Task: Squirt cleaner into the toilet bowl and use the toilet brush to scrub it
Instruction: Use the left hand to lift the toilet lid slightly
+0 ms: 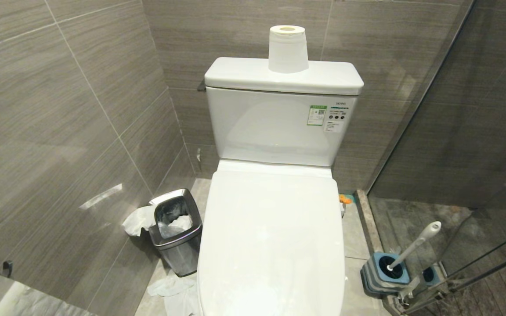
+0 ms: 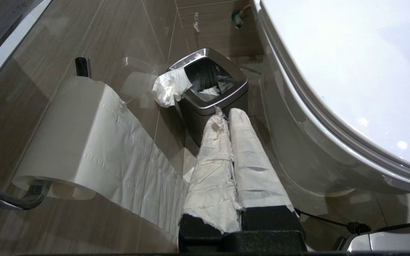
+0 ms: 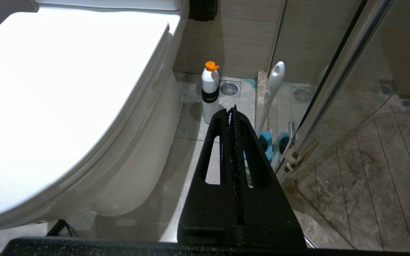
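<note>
Hands first: we see our left hand (image 2: 225,115) and right hand (image 3: 232,112) both pressed together, empty, low beside the toilet. One toilet brush (image 1: 413,247) stands in its holder (image 1: 385,273) by the glass; one cleaner bottle (image 3: 210,92) beyond. One lid (image 1: 272,245) covers the bowl; one bin (image 1: 176,230); one paper roll (image 1: 288,48) farthest.

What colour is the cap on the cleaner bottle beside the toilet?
Orange, on a white bottle with a black band; the right wrist view shows it best.
</note>
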`<state>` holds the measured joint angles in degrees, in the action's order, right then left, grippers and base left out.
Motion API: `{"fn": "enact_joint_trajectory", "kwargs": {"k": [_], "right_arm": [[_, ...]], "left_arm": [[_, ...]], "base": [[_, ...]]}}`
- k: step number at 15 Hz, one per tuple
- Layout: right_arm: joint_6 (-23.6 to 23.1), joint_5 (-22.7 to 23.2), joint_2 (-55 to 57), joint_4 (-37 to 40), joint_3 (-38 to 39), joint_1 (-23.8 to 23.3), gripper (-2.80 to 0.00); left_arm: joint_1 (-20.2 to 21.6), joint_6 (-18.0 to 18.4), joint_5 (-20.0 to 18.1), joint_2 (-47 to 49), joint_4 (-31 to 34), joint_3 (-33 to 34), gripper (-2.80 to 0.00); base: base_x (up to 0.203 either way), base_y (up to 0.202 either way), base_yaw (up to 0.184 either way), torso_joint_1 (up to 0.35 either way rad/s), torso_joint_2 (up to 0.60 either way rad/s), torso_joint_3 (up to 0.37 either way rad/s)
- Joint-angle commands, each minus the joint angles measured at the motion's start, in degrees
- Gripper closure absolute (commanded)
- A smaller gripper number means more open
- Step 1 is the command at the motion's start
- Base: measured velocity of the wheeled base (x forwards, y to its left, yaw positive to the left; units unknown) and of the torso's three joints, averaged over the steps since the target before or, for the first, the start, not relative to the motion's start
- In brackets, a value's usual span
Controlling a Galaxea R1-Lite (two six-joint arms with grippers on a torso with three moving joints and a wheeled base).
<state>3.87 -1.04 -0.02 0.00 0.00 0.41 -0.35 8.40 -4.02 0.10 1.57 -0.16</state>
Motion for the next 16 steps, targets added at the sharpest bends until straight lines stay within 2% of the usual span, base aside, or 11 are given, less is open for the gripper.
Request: {"fn": "enact_joint_trajectory", "kwargs": {"k": [1,16], "right_arm": [[0.0,0.0,0.0,0.0,0.0,0.0,0.00],[0.0,0.0,0.0,0.0,0.0,0.0,0.00]], "left_arm": [[0.0,0.0,0.0,0.0,0.0,0.0,0.00],[0.0,-1.5,1.0,0.0,0.0,0.0,0.00]], "base": [[0.000,0.000,0.000,0.000,0.00,0.000],[0.000,0.000,0.000,0.000,0.00,0.000]]}}
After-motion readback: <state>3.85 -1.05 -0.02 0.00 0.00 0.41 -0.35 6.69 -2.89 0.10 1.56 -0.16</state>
